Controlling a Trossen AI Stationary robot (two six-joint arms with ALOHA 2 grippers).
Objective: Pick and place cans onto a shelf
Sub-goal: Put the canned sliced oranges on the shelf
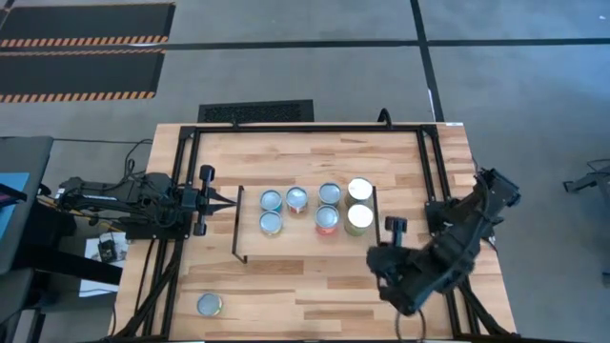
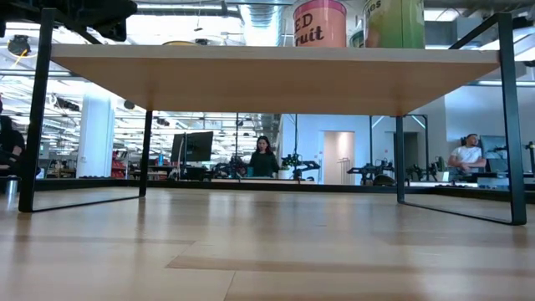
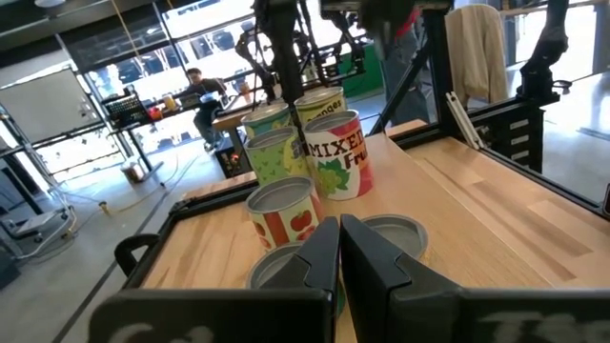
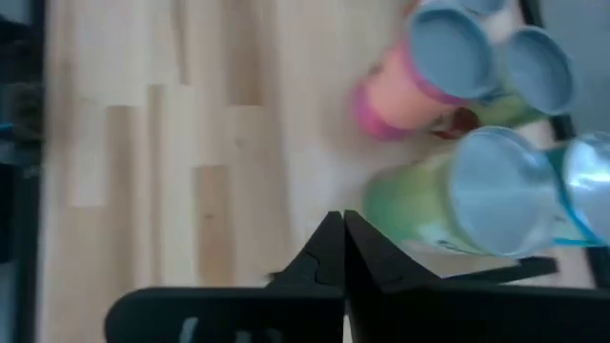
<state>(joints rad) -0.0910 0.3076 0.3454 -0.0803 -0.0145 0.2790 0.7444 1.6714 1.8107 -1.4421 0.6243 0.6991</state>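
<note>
The shelf [image 1: 305, 246] stands mid-table on black wire legs, and its underside spans the upper part of the low view [image 2: 267, 79]. Several cans with silver tops stand on it in a cluster [image 1: 327, 219]. They also show in the left wrist view [image 3: 338, 152] and the right wrist view [image 4: 496, 195]. One more can [image 1: 210, 305] stands on the table near the front left corner. My left gripper [image 1: 232, 201] is shut and empty. It is level at the shelf's left end and points at the cans. My right gripper [image 1: 381, 255] is shut and empty. It is tipped down over the table, right of the shelf.
A black frame [image 1: 181, 143] runs around the tabletop. Bare wood lies in front of the shelf [image 1: 315, 295] and behind it [image 1: 305, 157]. In the low view, people and desks show in the room beyond the table [image 2: 263, 159].
</note>
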